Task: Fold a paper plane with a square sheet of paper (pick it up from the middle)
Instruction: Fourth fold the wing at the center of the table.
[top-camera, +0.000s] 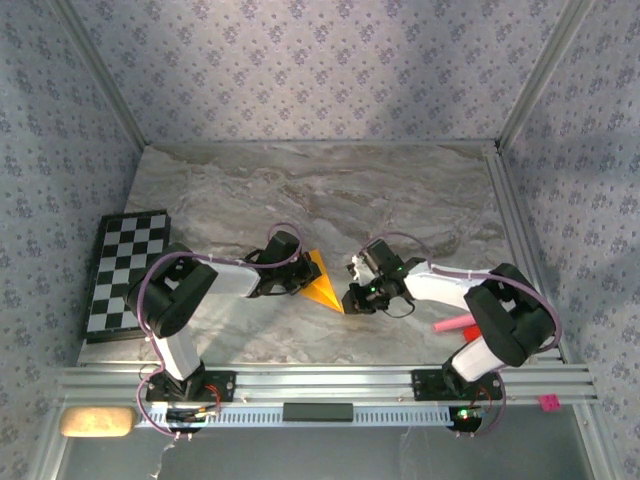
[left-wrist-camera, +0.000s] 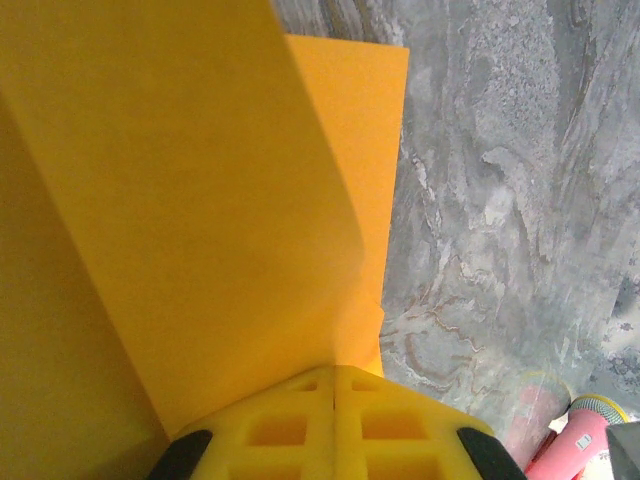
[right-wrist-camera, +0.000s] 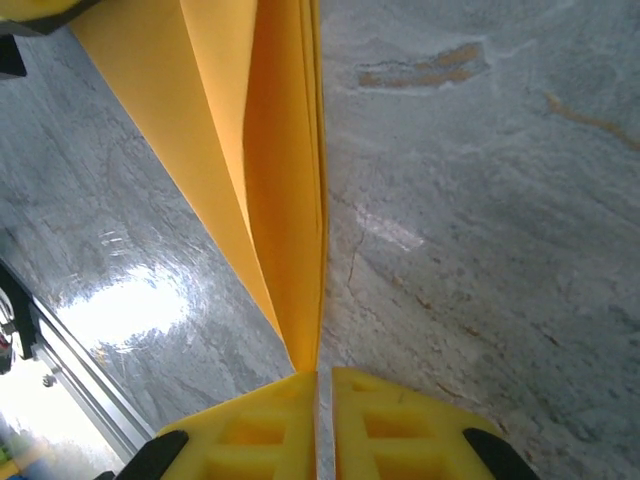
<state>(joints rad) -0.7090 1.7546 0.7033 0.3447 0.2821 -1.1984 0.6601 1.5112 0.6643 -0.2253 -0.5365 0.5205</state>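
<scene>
The orange-yellow sheet of paper (top-camera: 322, 284) is folded into a narrow pointed wedge and held up between my two grippers at the table's middle. My left gripper (top-camera: 300, 278) is shut on its wide end. In the left wrist view the paper (left-wrist-camera: 200, 200) spreads upward from the closed yellow fingertips of the left gripper (left-wrist-camera: 335, 372). My right gripper (top-camera: 350, 297) is at the wedge's sharp tip. In the right wrist view the layered paper (right-wrist-camera: 285, 200) narrows to a point right at the right gripper (right-wrist-camera: 318, 375), whose jaws stand a thin slit apart with grey table showing through.
A black-and-white chequered board (top-camera: 125, 270) lies at the left edge of the marble table (top-camera: 330, 190). A pink stick (top-camera: 452, 324) rests beside the right arm's base and also appears in the left wrist view (left-wrist-camera: 560, 450). Metal rails border the table.
</scene>
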